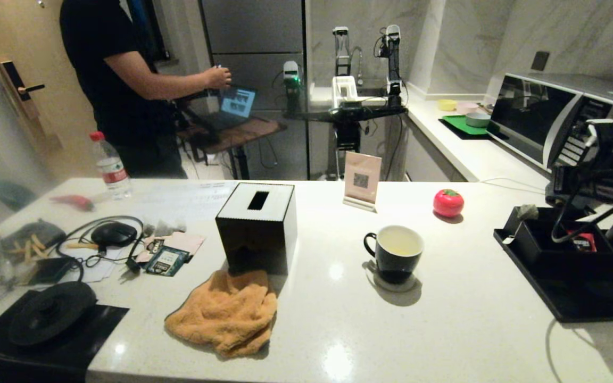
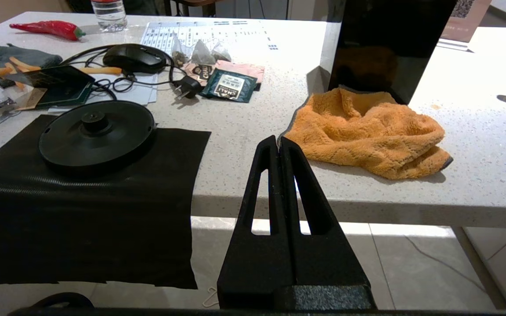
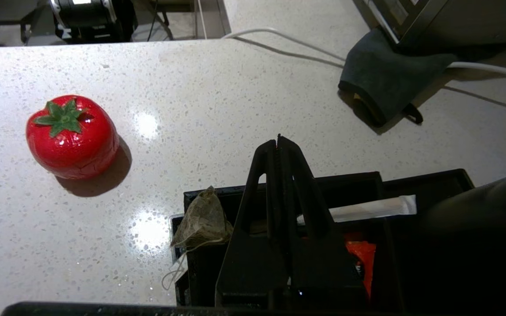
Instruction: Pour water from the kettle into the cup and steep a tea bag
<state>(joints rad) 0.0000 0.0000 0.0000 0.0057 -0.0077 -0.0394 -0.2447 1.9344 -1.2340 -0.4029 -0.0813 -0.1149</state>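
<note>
The black cup (image 1: 396, 252) stands on a coaster mid-counter, and a little pale yellow water (image 1: 398, 249) shows in its white inside. A pale tea bag (image 3: 202, 217) with a thin string hangs over the far left corner of a black organiser box (image 3: 367, 184); the head view shows the tea bag (image 1: 525, 211) at the black tray's (image 1: 551, 303) far left corner. My right gripper (image 3: 278, 140) hovers shut and empty over that box, just beside the tea bag. My left gripper (image 2: 278, 139) is shut and parked above the counter's front edge. The kettle does not show plainly.
The kettle's round base (image 1: 51, 311) sits on a black mat at front left. A black tissue box (image 1: 257, 226), an orange towel (image 1: 226, 311), a red tomato (image 1: 448, 202), a card stand (image 1: 361, 181) and a microwave (image 1: 551, 114) surround the cup. A person (image 1: 120, 80) stands behind.
</note>
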